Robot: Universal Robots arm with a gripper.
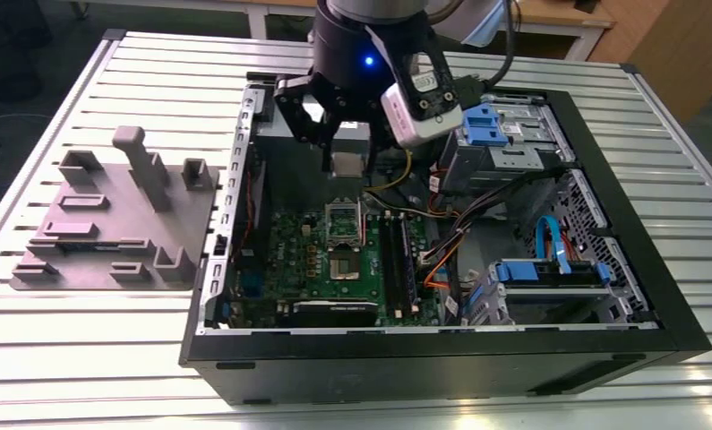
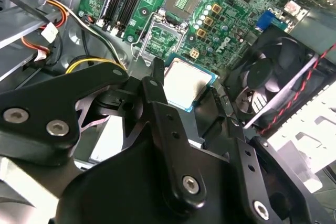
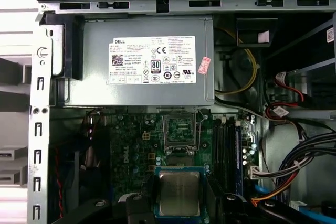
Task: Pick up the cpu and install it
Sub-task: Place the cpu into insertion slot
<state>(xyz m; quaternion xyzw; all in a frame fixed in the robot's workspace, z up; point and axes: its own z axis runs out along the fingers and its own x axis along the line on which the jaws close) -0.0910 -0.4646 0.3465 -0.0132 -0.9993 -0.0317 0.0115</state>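
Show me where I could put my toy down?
Bare table slats lie in front of the grey fixture plate and behind it, at the exterior view's left. Inside the computer case it is crowded: motherboard, cables, and the gripper holding the cpu.

Black cylindrical wrist housing (image 1: 362, 36) carries one small lit blue indicator lamp (image 1: 368, 61). White box-shaped camera module (image 1: 422, 103) is fitted on its side, with a black cable (image 1: 509, 40) leading off. Black matte gripper (image 1: 346, 154) is built of angular link plates (image 2: 163, 129), fastened with silver hex-socket screws (image 2: 189, 183).
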